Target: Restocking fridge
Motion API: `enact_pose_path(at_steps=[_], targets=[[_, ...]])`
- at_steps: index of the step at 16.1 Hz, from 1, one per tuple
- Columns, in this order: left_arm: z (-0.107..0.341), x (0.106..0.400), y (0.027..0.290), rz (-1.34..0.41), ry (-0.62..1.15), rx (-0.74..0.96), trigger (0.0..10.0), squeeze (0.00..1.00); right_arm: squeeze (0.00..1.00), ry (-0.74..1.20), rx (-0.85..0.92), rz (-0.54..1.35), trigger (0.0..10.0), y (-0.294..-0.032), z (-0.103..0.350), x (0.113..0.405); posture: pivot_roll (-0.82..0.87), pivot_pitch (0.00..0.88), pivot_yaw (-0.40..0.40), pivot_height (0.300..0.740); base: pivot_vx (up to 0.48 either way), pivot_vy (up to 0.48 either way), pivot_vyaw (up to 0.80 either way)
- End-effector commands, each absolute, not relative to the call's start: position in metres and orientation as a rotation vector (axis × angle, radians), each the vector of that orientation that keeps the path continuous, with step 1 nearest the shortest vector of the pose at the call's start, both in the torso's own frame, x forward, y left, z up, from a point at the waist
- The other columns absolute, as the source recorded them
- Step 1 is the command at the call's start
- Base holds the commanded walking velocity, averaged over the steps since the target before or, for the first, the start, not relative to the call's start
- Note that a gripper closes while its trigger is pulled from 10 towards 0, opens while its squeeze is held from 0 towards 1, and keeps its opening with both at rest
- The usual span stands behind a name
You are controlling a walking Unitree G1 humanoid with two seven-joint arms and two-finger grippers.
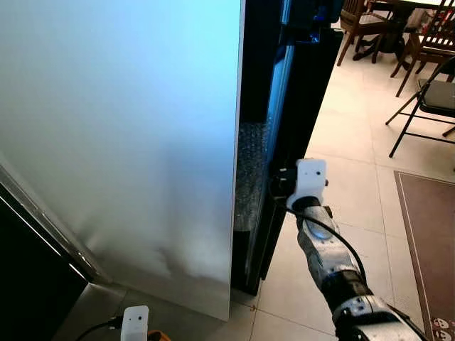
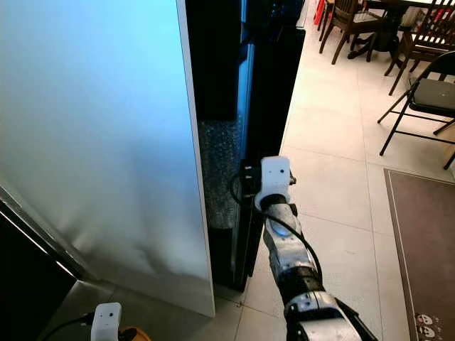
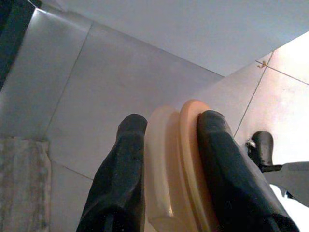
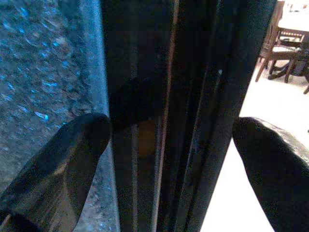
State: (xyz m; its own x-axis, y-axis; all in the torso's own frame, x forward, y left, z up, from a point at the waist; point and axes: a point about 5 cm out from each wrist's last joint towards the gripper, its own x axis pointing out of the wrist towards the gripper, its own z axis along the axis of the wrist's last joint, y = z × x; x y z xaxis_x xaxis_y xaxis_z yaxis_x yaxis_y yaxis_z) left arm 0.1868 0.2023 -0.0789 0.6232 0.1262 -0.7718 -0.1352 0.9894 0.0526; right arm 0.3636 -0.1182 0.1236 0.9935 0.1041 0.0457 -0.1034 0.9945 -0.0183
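We see a tall fridge point(image 1: 128, 142) with a pale, smooth side wall that takes most of the head views. Its dark door point(image 1: 298, 106) stands beside this wall, with a narrow dark gap between them, and inside the gap there is a strip of something that looks like bubble wrap point(image 1: 250, 170).

The right gripper point(image 4: 171, 159) is raised to the edge of the door. In the right wrist view its two black fingers point(image 4: 58, 164) are spread apart, one on each side of the door edge, and we cannot tell if they touch it. The silver right arm point(image 1: 327, 256) reaches up from the lower right of the head views.

The left gripper point(image 3: 169, 169) hangs well above the tiled floor point(image 3: 87, 87). Its fingers are closed on a pale orange container point(image 3: 176, 164), which sits between them; what kind of container it is we cannot tell.

Further to the right there are a folding chair point(image 1: 426, 99), wooden chairs point(image 1: 359, 25) by a table, and the edge of a brown rug point(image 1: 426, 241) on the light floor tiles.
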Motion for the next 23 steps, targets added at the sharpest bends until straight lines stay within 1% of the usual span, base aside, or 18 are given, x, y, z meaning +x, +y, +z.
enact_pose_path(at_steps=[1,6,12,16,20,21,22,23], targets=[[-0.084,0.177,0.203,0.144,0.933,0.002,10.0,0.00,0.00,-0.057,-0.010,0.121,10.0,-0.117,0.129,0.368,-0.04,0.000,0.025,0.740,0.000,0.000,0.00],[-0.085,0.176,0.203,0.143,0.937,0.000,10.0,0.00,0.00,-0.064,-0.024,0.122,10.0,-0.118,0.132,0.372,-0.04,0.000,0.022,0.740,0.000,0.000,0.00],[-0.084,0.177,0.203,0.137,0.937,0.005,10.0,0.00,0.00,-0.100,-0.030,0.019,10.0,-0.138,0.135,0.372,-0.04,0.000,0.030,0.740,0.000,0.000,0.00],[-0.084,0.177,0.205,0.133,0.939,0.010,10.0,0.00,0.00,-0.104,-0.035,-0.077,10.0,-0.160,0.131,0.367,-0.05,0.000,0.037,0.740,0.000,0.000,0.00],[-0.084,0.177,0.205,0.132,0.939,0.010,10.0,0.00,0.00,-0.106,-0.036,-0.080,10.0,-0.161,0.131,0.367,-0.05,0.000,0.037,0.740,0.000,0.000,0.00],[-0.084,0.176,0.204,0.128,0.941,0.011,10.0,0.00,0.00,-0.100,-0.047,-0.171,10.0,-0.181,0.124,0.359,-0.06,0.000,0.038,0.740,0.000,0.000,0.00],[-0.085,0.176,0.204,0.122,0.943,0.013,10.0,0.00,0.00,-0.092,-0.070,-0.310,10.0,-0.212,0.114,0.343,-0.06,0.000,0.036,0.740,0.000,0.000,0.00],[-0.085,0.176,0.204,0.119,0.944,0.013,10.0,0.00,0.00,-0.082,-0.086,-0.366,10.0,-0.226,0.109,0.335,-0.06,0.000,0.034,0.740,0.000,0.000,0.00]])
